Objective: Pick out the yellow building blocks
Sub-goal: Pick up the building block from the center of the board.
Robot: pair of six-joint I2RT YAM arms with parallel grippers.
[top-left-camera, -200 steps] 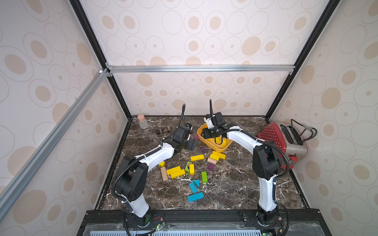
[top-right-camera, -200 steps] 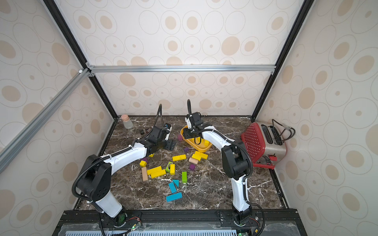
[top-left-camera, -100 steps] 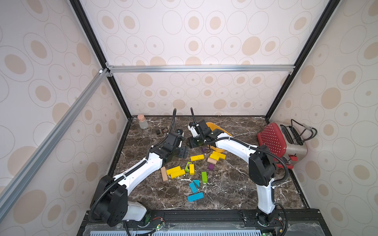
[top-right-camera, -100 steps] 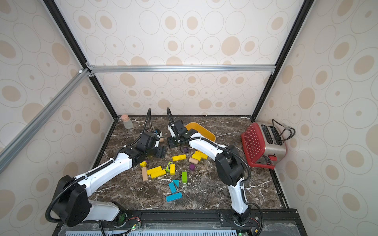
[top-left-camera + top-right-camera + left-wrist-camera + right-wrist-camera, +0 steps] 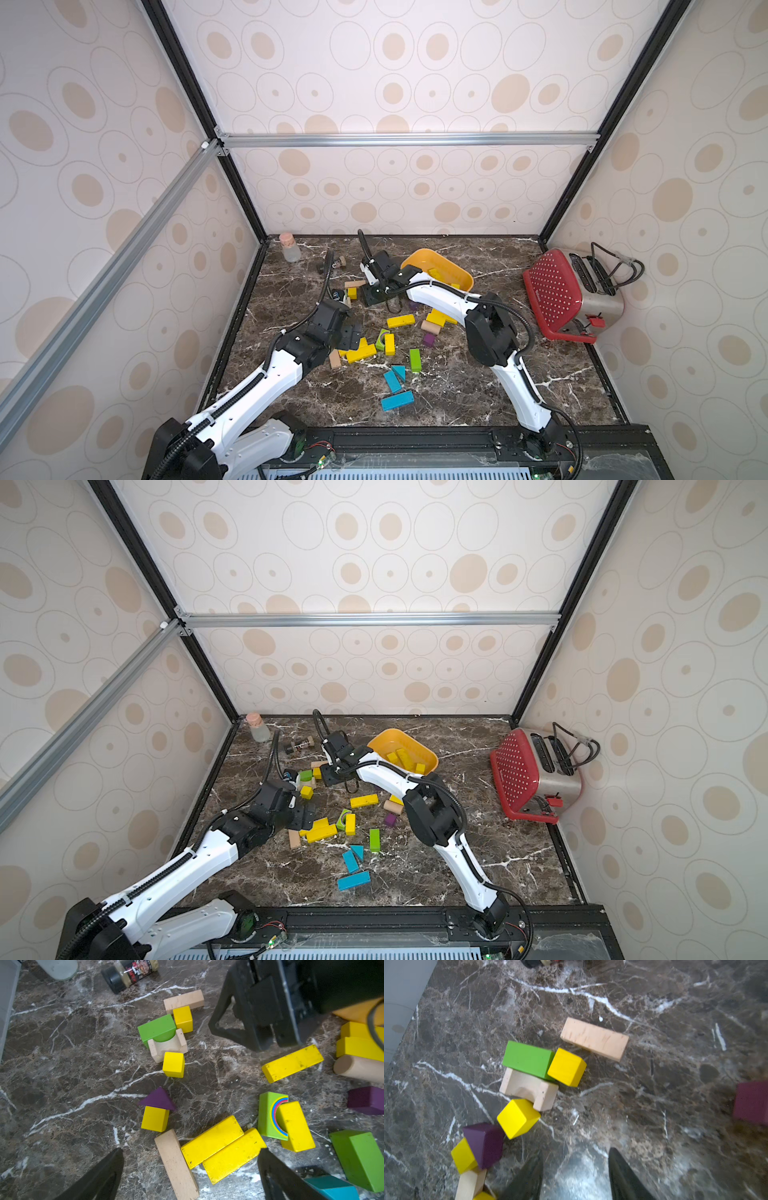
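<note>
Loose yellow building blocks lie mid-table: cubes (image 5: 306,791) (image 5: 352,293), a single bar (image 5: 401,321) and two bars side by side (image 5: 359,353). Others sit in the orange-yellow tub (image 5: 457,274). My left gripper (image 5: 351,334) (image 5: 190,1154) hangs wide open over the paired yellow bars (image 5: 212,1141), and a plain wooden bar (image 5: 176,1165) also lies between its fingers. My right gripper (image 5: 374,297) (image 5: 576,1153) is open and empty, low over bare marble. Yellow cubes (image 5: 566,1067) (image 5: 518,1118) lie just ahead of it, against a green block (image 5: 527,1058) and a wooden arch (image 5: 527,1087).
A red toaster (image 5: 557,299) stands at the right wall. A corked bottle (image 5: 289,247) and a spice jar (image 5: 340,262) are at the back left. Blue blocks (image 5: 397,401), a green block (image 5: 414,359), a purple block (image 5: 429,339) and a wooden cylinder (image 5: 430,327) lie among the yellow ones.
My left arm has drawn back toward the front, over the paired bars, and its jaws have widened. My right gripper has left the tub and swung left, down to the table.
</note>
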